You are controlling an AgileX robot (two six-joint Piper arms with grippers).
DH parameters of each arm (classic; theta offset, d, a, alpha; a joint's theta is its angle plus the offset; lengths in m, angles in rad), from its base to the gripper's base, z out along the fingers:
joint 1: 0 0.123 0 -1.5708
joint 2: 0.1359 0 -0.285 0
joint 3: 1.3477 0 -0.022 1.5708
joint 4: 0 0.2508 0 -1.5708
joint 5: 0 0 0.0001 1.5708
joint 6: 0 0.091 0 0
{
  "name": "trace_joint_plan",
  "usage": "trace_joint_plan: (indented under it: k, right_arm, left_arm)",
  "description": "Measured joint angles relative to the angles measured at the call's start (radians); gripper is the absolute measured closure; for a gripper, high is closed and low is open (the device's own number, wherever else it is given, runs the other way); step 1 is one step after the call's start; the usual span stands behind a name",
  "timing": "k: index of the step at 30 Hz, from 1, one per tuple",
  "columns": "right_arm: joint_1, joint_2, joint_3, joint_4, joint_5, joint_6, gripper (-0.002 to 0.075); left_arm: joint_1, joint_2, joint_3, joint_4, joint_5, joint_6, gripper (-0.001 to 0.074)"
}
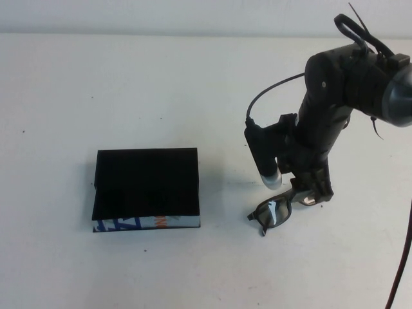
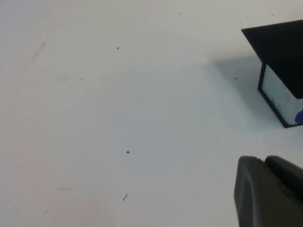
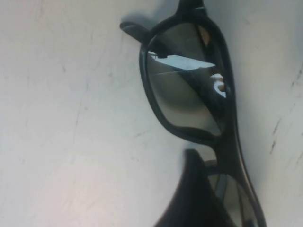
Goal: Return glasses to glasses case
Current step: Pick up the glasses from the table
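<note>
high view — right gripper over glasses, jaws' state unclear; left gripper parked.

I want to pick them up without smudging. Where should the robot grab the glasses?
Probably the middle of the frame, from above. The glasses lie flat on the table, lenses tinted grey, and the right gripper is already over their right half. The left gripper is parked left of the glasses case.
</note>
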Motion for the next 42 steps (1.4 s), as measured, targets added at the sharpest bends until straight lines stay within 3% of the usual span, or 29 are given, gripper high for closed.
trace_joint_plan:
  k: [32,42]
  right_arm:
    - [0.009,0.049,0.008,-0.026,-0.040,-0.124,0.0326]
    - [0.019,0.069,0.008,-0.022,-0.036,-0.129,0.0376]
  left_arm:
    - [0.000,0.000,0.000,0.000,0.000,0.000,0.0738]
    - [0.000,0.000,0.000,0.000,0.000,0.000,0.0738]
